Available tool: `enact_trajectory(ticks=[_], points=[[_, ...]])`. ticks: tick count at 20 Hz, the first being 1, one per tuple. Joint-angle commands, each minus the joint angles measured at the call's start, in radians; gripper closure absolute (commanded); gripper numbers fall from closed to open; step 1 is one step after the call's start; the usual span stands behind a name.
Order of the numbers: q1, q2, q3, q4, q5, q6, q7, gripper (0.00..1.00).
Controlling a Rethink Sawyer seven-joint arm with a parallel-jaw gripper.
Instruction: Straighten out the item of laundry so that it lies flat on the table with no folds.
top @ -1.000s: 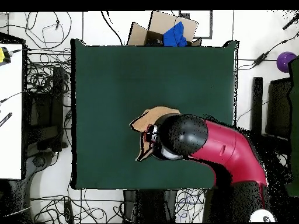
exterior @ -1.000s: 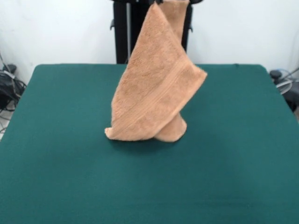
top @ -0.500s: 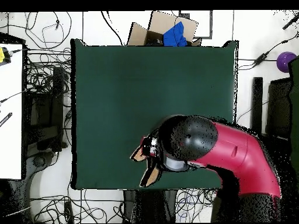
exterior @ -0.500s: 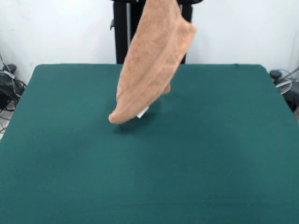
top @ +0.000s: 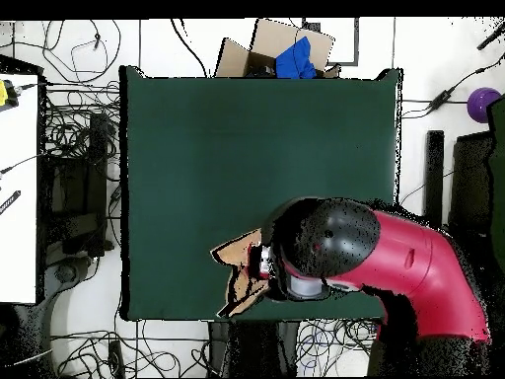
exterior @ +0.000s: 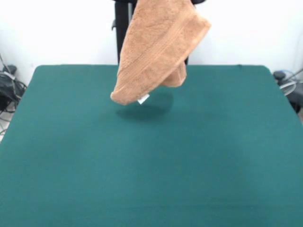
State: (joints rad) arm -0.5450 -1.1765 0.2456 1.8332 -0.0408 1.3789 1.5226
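Note:
The item of laundry (exterior: 156, 47), an orange-tan towel, hangs bunched and folded in the air above the far middle of the green table (exterior: 151, 170). Its top runs past the picture's upper edge. Its lowest corner, with a small white tag (exterior: 143, 100), hangs clear of the table over a shadow. In the overhead view only a strip of the towel (top: 237, 268) shows beside the red arm (top: 395, 266), close to the table's (top: 247, 138) bottom edge. The gripper holding the towel from above shows in part just left of the arm's round black wrist.
A black pedestal (exterior: 124, 33) stands behind the table. Off the table lie a cardboard box with a blue thing (top: 286, 54), tangled cables (top: 79, 148), a purple ball (top: 483, 102) and a white desk (top: 18, 188).
The towel's lower end rested on the table a second ago; it now hangs clear of it. The arm has drawn back toward its base, carrying the towel.

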Motion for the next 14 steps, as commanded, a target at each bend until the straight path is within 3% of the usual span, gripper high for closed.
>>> enact_trajectory(ticks=[1,9,12,14], points=[[-0.005,0.025,0.085,0.050,-0.090,0.052,-0.188,1.00],[-0.054,0.032,0.126,-0.047,-0.115,0.143,-0.204,1.00],[-0.074,0.028,0.124,-0.040,-0.120,0.103,-0.209,1.00],[-0.065,0.064,0.120,-0.020,-0.135,-0.001,-0.161,1.00]])
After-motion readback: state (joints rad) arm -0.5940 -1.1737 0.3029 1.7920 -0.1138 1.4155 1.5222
